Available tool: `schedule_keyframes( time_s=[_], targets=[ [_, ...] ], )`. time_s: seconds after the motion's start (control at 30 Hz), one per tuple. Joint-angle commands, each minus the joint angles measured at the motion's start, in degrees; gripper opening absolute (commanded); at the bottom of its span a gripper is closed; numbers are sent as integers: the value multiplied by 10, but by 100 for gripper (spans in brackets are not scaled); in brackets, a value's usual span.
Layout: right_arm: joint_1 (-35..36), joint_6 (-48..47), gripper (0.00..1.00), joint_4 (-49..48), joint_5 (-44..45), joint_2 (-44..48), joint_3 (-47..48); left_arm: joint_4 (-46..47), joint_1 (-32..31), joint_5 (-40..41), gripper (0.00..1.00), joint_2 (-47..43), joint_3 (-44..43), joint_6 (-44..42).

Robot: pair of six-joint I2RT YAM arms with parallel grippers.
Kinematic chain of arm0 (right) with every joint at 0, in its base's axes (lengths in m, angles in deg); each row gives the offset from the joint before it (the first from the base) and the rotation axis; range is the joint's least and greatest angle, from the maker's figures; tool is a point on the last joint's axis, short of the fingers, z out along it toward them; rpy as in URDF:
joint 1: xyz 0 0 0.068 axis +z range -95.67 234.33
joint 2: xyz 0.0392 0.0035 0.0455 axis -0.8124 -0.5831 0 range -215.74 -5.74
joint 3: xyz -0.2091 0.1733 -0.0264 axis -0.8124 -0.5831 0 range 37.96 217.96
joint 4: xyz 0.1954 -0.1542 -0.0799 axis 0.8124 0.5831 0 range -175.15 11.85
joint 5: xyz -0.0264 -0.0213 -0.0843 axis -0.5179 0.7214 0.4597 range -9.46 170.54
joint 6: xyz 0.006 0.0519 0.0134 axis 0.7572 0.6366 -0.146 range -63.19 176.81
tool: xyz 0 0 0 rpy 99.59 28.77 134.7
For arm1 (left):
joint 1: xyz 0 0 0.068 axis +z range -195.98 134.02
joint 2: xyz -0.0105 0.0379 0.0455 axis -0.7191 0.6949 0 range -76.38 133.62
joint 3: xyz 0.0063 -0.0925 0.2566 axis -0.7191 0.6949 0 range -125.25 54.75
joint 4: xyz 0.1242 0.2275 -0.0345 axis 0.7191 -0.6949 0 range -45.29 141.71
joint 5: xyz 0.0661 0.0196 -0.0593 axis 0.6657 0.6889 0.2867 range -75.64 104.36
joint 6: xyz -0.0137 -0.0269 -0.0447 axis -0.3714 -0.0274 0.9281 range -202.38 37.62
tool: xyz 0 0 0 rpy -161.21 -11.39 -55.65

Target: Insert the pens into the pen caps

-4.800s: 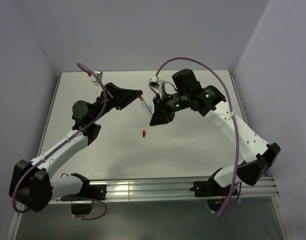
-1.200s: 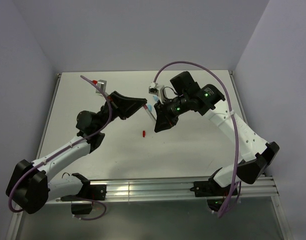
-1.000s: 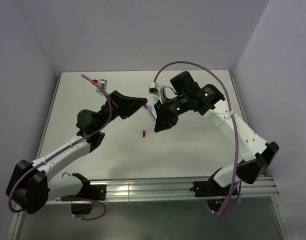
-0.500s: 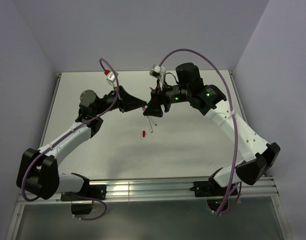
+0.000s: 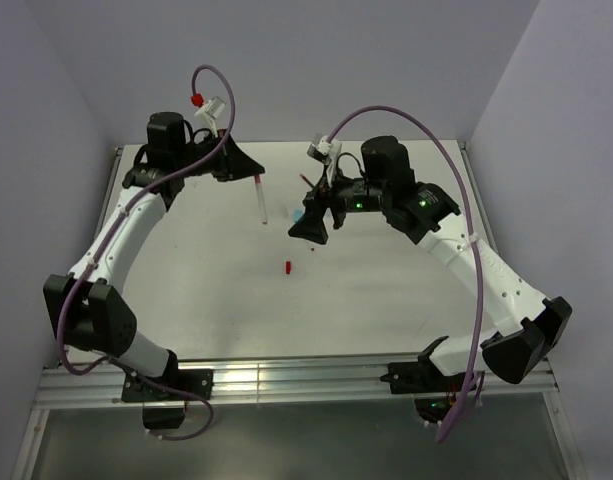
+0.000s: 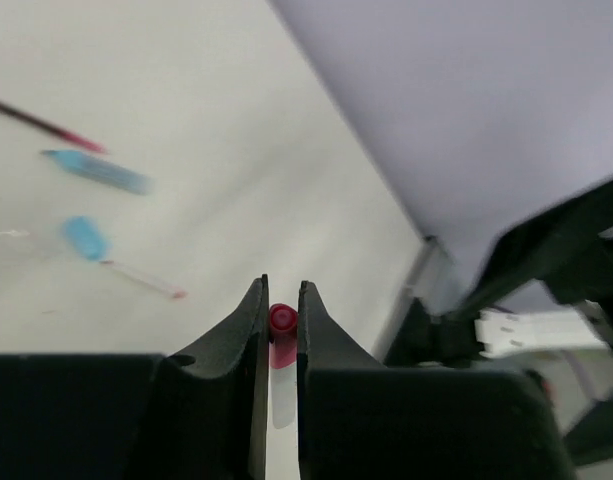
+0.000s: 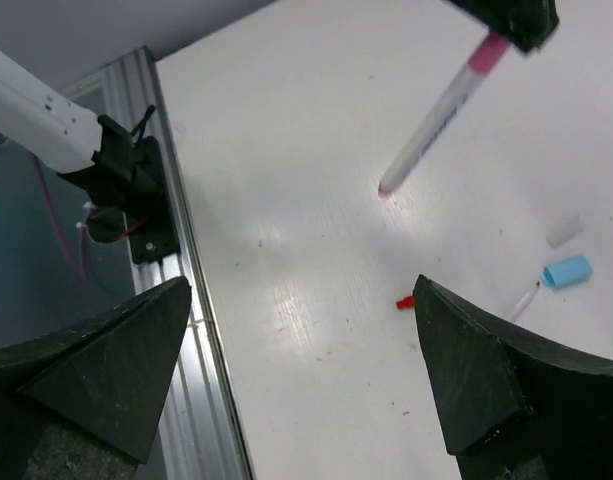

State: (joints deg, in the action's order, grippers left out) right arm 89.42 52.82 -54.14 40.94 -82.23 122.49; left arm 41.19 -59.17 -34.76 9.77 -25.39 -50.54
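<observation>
Left claw (image 6: 282, 298) was clamped on a pen (image 5: 259, 200), pinching it near its upper red end, up in the air over the back-left part of the table (image 5: 386, 300). My guess: it had just been taken over from the right claw and was being carried left to be put down. Right claw (image 7: 302, 284) was spread wide with nothing in it, hovering near mid-table close to the blue cap (image 7: 567, 270). Red cap (image 5: 287, 267) lay loose on the table, well apart from the pen. The pen's long axis ran close to vertical, a bit tilted, with its small red tip pointing down at the table. That lower end was bare, not capped.
</observation>
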Motion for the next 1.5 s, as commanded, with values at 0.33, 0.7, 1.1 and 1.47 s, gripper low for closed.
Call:
schedule_keyframes(
  time_s=[0.33,0.7,1.1,1.47],
  targets=[
    [-42,-34,100,29,54,38,-35,-420,182,245,0,199,-251,-433],
    [-52,-29,100,29,51,20,-40,-411,254,280,0,299,-218,-465],
    [-53,-24,100,30,51,18,-52,-319,275,281,0,309,-103,-384],
    [-53,-23,100,29,53,13,-47,-280,265,318,9,319,-68,-363]
  ],
)
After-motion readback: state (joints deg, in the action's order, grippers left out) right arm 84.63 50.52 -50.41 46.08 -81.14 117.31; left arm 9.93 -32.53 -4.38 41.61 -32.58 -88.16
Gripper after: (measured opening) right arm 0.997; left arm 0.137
